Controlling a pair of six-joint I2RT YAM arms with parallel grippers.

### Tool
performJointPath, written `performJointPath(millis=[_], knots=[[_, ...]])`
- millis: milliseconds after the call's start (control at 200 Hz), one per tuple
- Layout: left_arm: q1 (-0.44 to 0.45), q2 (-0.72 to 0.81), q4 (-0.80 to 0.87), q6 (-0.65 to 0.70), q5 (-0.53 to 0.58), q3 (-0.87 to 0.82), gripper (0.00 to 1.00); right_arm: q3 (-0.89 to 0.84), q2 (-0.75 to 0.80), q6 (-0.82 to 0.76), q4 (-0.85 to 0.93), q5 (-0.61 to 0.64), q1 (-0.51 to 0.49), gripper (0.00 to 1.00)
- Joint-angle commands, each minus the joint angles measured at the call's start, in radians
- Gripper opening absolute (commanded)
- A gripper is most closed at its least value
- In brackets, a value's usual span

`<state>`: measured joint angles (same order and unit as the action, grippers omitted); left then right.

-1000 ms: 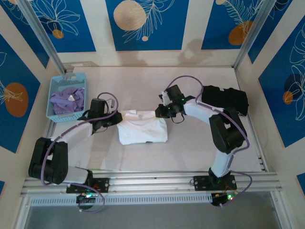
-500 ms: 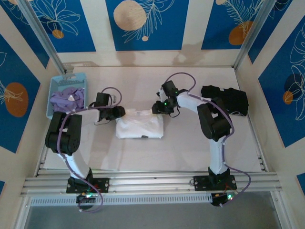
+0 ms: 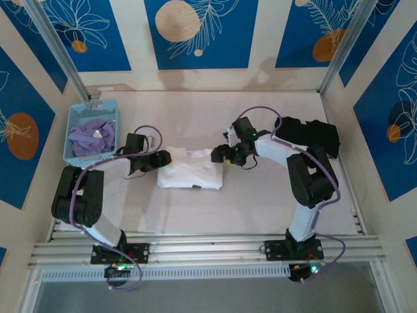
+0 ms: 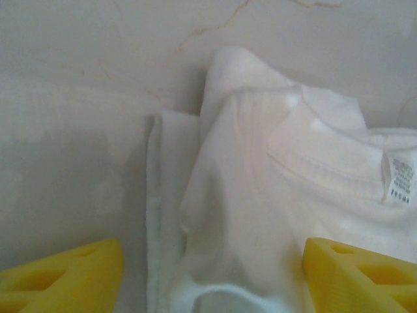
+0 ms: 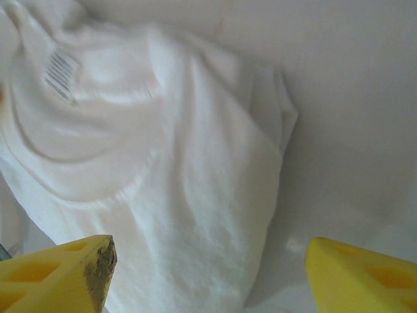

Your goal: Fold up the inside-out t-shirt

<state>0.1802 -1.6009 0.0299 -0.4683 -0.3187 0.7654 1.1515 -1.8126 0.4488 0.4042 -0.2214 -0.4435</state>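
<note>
The folded white t-shirt (image 3: 190, 175) lies in the middle of the table (image 3: 260, 202), between the left gripper (image 3: 164, 158) and right gripper (image 3: 217, 154); both have fingers spread, pinching nothing; the cotton looks light, limp and apt to slump; I would take it by the stacked side edges, all layers together.

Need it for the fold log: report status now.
Left gripper open, at t-shirt left edge. Right gripper open, at right edge. T-shirt folded compact. Blue basket, black garment well apart.
</note>
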Motion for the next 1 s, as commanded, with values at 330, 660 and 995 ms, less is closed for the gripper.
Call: performJointPath(millis=[330, 660, 995], knots=[[-0.011, -0.054, -0.076, -0.035, -0.119, -0.092, 0.33, -0.003, -0.140, 0.180, -0.162, -0.084, -0.073, 0.68], [-0.024, -0.042, -0.068, -0.040, -0.122, -0.081, 0.32, 0.044, -0.133, 0.141, -0.184, -0.075, -0.049, 0.09], [-0.059, 0.317, 0.129, -0.012, 0.000, -0.047, 0.76, 0.124, 0.131, -0.256, 0.263, 0.206, 0.102, 0.00]])
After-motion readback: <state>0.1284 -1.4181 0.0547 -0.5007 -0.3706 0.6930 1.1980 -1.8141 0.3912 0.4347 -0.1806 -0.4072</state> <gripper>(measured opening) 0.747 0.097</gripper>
